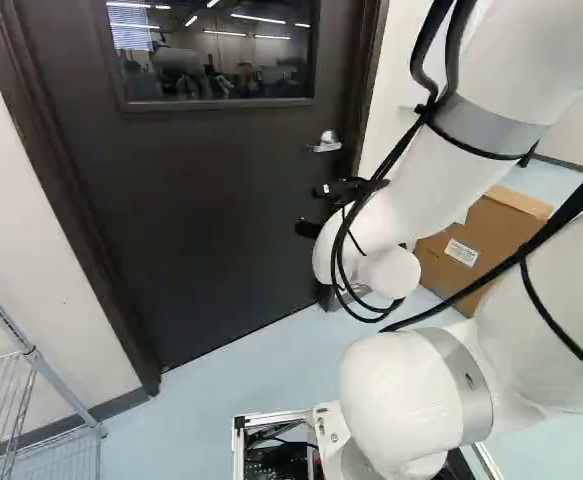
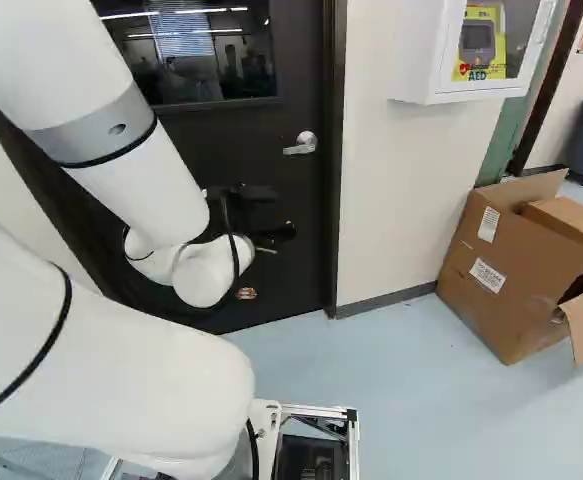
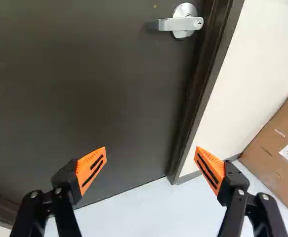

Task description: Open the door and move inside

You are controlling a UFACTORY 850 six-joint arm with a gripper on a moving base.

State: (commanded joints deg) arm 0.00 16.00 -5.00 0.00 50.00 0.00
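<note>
- Door is standing closed ahead of the gripper, lever handle showing beyond.
- Fingers are standing wide apart, holding nothing.
- Pale floor is lying below the gripper, cardboard box off to one side.

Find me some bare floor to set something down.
Bare floor lies between the base and carton, and between the rack and base. It's also clear before the door, below its handle, where the arm reaches.
</note>
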